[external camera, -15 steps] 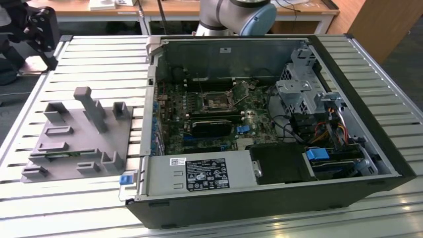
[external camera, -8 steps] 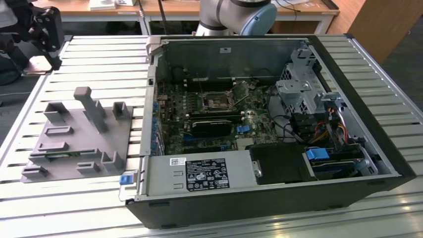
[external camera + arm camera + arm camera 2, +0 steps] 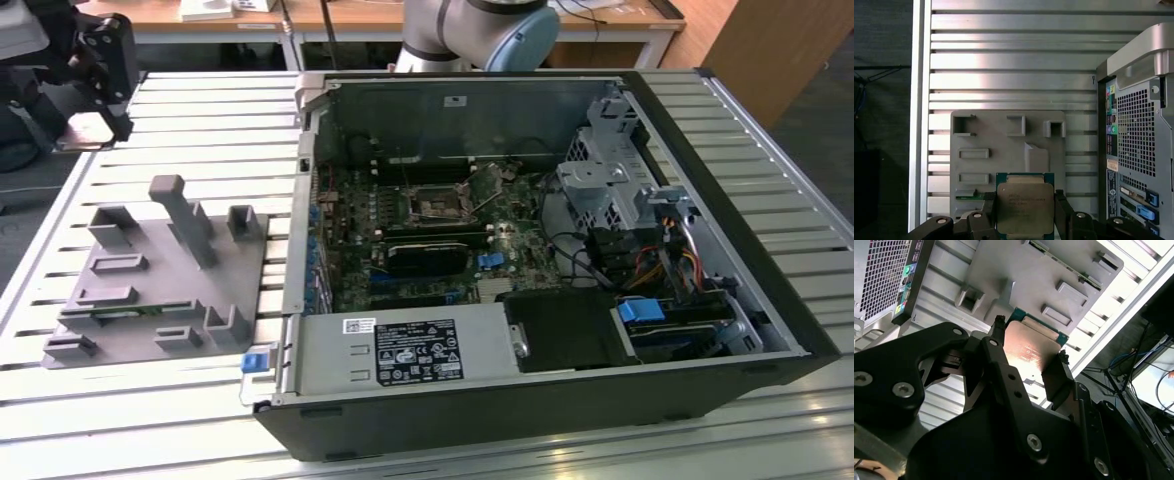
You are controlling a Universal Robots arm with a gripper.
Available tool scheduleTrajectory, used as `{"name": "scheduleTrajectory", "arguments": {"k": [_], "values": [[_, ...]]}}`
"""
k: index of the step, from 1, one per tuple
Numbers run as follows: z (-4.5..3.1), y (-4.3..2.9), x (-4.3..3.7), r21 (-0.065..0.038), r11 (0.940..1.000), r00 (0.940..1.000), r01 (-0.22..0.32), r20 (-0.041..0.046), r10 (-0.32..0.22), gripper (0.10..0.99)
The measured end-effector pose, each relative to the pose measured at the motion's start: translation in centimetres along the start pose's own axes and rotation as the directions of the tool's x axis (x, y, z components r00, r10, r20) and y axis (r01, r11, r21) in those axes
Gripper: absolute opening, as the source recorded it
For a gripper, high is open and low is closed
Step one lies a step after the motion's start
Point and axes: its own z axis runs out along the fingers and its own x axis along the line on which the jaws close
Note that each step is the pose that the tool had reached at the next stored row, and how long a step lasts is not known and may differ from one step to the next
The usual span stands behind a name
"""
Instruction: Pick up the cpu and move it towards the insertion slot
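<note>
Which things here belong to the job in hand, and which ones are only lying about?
For the job: cpu, gripped by the pincer; insertion slot inside the open case.
Lying about: grey tray, green strip board, long black block.

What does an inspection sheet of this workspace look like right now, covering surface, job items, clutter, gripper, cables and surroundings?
Surface: slatted metal table.
Job's things: cpu clamped in the gripper; insertion slot inside the open computer case, apart from the cpu.
Clutter: grey fixture tray beside the case.
Grippers: gripper shut on the cpu.
Cables: coloured wire bundle inside the case.
Surroundings: wooden desks behind the table.
</note>
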Motion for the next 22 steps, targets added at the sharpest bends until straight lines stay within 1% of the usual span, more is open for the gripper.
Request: {"name": "scheduleTrajectory", "arguments": {"k": [22], "values": [[0.0,0.03,-2.09,0.0,1.0,1.0,0.0,0.0,0.0,0.545]]}}
